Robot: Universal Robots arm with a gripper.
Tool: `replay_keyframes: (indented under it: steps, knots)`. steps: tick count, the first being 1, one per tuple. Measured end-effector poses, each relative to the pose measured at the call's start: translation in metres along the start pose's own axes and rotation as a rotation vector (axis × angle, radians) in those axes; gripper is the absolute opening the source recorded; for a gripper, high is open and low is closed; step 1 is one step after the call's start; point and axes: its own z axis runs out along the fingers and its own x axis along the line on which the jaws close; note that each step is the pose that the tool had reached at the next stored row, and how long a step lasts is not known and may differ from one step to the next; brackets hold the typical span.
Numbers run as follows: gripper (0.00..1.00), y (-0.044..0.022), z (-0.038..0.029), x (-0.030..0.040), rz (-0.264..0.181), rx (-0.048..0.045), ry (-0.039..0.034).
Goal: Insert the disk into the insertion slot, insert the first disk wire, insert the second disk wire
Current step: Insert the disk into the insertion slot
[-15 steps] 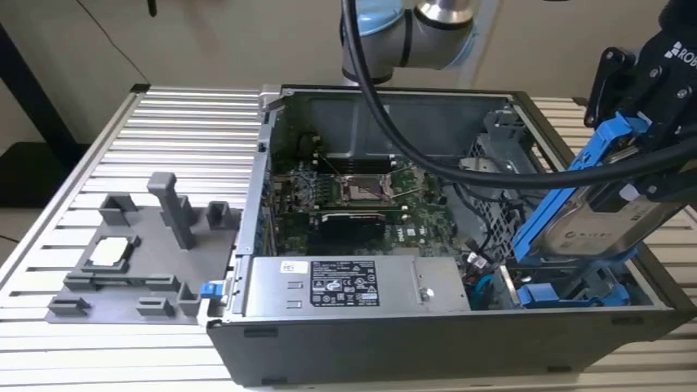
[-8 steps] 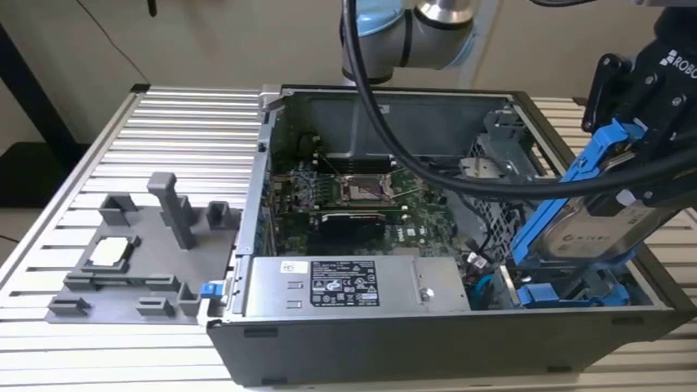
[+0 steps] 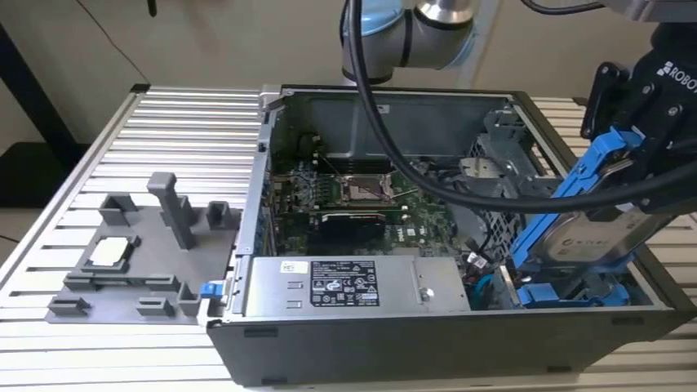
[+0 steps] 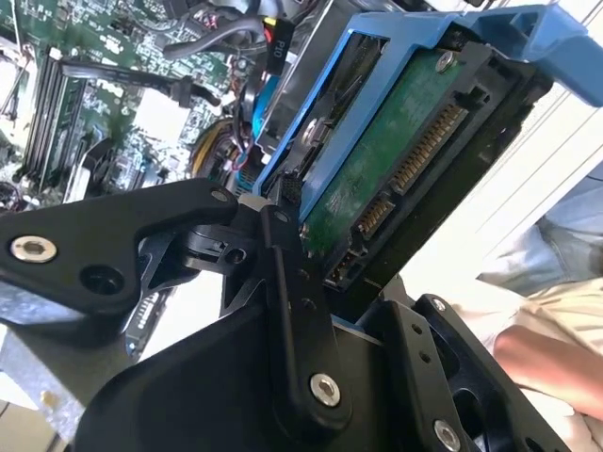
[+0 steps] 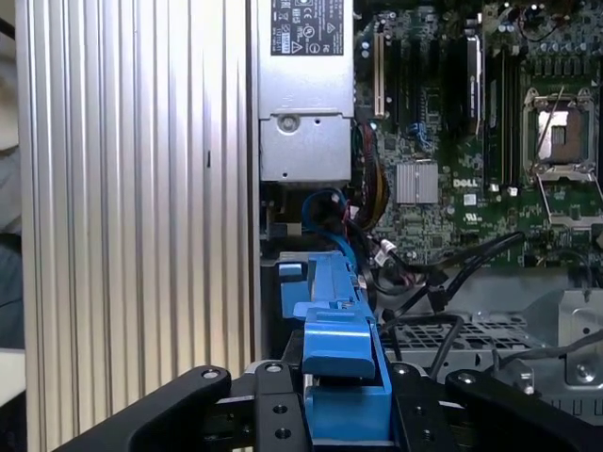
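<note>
Blue-framed disk (image 3: pixel 593 235) tight in the claw (image 5: pixel 341 400)

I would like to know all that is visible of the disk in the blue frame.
The disk is a silver-grey drive with a pale label, clipped in a blue plastic carrier; the second wrist view shows its green circuit board and connectors. The gripper is shut on the carrier's tab end and holds it tilted over the open case, beside the drive cage, not inserted.
</note>
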Motion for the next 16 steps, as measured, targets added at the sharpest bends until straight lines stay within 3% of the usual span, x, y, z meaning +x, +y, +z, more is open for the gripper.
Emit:
replay_keyframes:
  steps: [16]
  knots:
    - [0.33, -0.0024, 0.0121, -0.0001, -0.001, 0.0002, -0.0002]
